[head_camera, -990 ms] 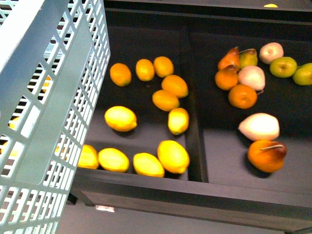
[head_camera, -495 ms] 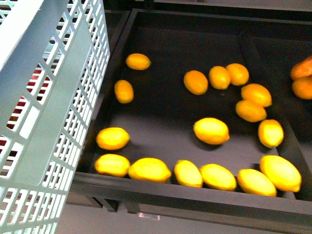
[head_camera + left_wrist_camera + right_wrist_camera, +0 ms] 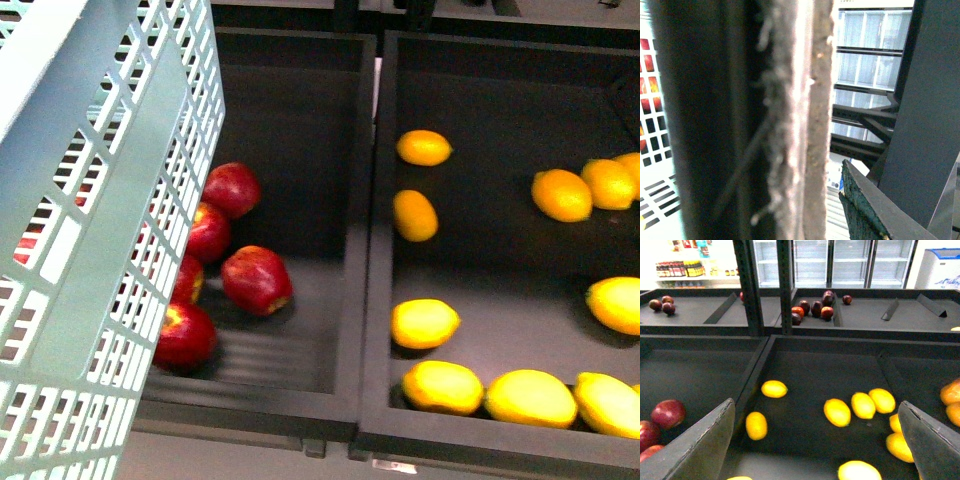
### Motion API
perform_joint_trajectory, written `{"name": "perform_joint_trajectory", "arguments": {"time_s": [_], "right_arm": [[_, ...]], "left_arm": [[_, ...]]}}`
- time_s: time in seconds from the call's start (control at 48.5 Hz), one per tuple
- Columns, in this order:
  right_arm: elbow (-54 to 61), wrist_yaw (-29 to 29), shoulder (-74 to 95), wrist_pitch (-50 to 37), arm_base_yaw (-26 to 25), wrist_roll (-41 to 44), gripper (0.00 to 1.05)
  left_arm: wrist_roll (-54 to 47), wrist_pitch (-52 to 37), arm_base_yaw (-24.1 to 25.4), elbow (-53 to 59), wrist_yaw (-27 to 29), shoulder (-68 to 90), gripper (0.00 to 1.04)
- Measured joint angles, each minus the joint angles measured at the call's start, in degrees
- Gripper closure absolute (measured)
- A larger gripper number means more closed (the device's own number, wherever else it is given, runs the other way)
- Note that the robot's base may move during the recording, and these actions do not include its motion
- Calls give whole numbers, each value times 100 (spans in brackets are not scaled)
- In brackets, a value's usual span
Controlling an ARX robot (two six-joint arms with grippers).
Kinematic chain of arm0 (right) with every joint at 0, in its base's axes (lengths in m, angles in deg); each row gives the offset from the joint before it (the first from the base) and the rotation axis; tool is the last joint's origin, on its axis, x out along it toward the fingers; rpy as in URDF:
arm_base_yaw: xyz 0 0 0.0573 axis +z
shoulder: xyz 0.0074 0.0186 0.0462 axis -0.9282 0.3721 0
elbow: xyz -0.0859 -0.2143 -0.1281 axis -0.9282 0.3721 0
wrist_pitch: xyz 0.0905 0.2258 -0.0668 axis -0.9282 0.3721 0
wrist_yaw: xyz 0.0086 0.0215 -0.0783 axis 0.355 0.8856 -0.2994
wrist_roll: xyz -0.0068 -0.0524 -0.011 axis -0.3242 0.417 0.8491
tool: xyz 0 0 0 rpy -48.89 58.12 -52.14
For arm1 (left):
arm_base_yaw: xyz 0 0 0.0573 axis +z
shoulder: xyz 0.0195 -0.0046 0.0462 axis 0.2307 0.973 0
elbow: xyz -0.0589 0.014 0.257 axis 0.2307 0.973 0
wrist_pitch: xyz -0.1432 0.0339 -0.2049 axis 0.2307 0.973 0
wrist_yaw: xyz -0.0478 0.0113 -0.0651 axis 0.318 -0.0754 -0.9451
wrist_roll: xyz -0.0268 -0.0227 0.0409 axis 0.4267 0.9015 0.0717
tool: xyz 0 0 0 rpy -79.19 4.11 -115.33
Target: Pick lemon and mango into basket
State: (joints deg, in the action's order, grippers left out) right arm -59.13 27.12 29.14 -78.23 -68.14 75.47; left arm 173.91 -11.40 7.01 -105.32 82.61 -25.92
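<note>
Mangoes (image 3: 414, 215) lie loose in the right bin (image 3: 378, 300), the small orange-yellow ones toward the back. The bigger elongated yellow fruit along the front edge read as lemon (image 3: 530, 398). No fruit is visible inside the basket (image 3: 110, 200), which hangs tilted at front left, partly over the apples (image 3: 256, 280). Right gripper (image 3: 816, 405) is spread wide and empty, above the bin floor, clear of all fruit. Left gripper (image 3: 860, 205) shows one pad beside the brown handle (image 3: 805, 125); its grip can't be confirmed. Step looks like approach for the first pick. Next move likely needs the right arm to centre over one lemon, descend, and close across its short axis.
</note>
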Motion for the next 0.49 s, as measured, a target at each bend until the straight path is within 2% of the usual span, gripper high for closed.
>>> {"name": "perform_joint_trajectory", "arguments": {"time_s": [0.392, 0.495], "right_arm": [[2, 39, 4, 2, -7, 2, 9], [2, 22, 4, 2, -7, 2, 9]], "left_arm": [[-101, 0, 46, -9, 184, 0, 75], [-90, 0, 42, -9, 68, 2, 75]]}}
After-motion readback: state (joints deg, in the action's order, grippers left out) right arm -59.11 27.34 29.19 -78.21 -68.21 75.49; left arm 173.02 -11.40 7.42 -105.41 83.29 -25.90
